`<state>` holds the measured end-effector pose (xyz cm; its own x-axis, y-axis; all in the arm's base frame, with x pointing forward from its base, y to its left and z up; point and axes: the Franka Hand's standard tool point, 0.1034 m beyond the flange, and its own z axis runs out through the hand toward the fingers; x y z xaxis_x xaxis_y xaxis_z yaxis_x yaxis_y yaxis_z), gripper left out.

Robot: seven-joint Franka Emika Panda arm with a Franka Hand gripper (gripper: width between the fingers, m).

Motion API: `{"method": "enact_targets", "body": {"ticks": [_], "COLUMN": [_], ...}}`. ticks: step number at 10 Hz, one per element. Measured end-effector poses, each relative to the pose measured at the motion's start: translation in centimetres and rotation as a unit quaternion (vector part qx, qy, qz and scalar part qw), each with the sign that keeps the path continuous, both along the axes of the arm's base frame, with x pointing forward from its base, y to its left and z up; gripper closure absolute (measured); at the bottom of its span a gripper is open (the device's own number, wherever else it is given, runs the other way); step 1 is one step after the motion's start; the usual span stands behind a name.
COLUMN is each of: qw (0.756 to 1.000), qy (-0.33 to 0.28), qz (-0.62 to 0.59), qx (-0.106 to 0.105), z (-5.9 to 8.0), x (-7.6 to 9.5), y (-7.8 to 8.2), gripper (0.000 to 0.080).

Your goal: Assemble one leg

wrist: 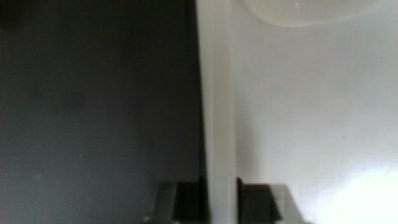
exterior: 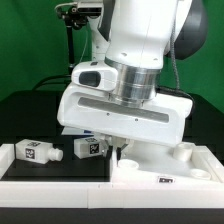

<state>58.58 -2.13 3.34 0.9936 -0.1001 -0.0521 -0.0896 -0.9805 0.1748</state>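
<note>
Two legs lie on the black table at the exterior view's left: one leg (exterior: 33, 152) near the white front wall, another leg (exterior: 88, 147) closer to the arm. Both are small white blocks with black-and-white tags. My gripper (exterior: 116, 152) points down at the left edge of the large white tabletop (exterior: 165, 165), right of the second leg. In the wrist view my gripper (wrist: 226, 203) straddles the tabletop's upright rim (wrist: 221, 100). The dark fingers (wrist: 187, 202) press against the rim from both sides. No leg shows in the wrist view.
A rimmed corner hole (wrist: 302, 10) of the tabletop shows ahead of the gripper. A low white wall (exterior: 40, 178) runs along the front left of the black table (exterior: 30, 110). A camera stand (exterior: 75, 15) rises at the back.
</note>
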Motion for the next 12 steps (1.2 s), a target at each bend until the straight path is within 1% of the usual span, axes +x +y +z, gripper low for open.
{"method": "enact_targets", "body": {"ticks": [1, 2, 4, 6, 10, 11, 12], "qw": [1.0, 1.0, 0.999, 0.999, 0.999, 0.999, 0.999], "qy": [-0.001, 0.0, -0.013, -0.016, -0.021, -0.02, -0.02], "qz": [-0.005, -0.023, -0.039, -0.039, -0.031, -0.03, -0.03], "qx": [0.001, 0.006, 0.003, 0.002, 0.0, 0.001, 0.001], "z": [-0.1, -0.6, -1.4, -1.8, -1.8, -1.9, -1.9], "x": [-0.1, -0.6, -0.8, -0.9, -0.6, -0.6, -0.6], "y": [0.0, -0.3, -0.3, -0.4, -0.3, -0.3, -0.3], "gripper": [0.0737, 0.0737, 0.0734, 0.0727, 0.0725, 0.066, 0.066]}}
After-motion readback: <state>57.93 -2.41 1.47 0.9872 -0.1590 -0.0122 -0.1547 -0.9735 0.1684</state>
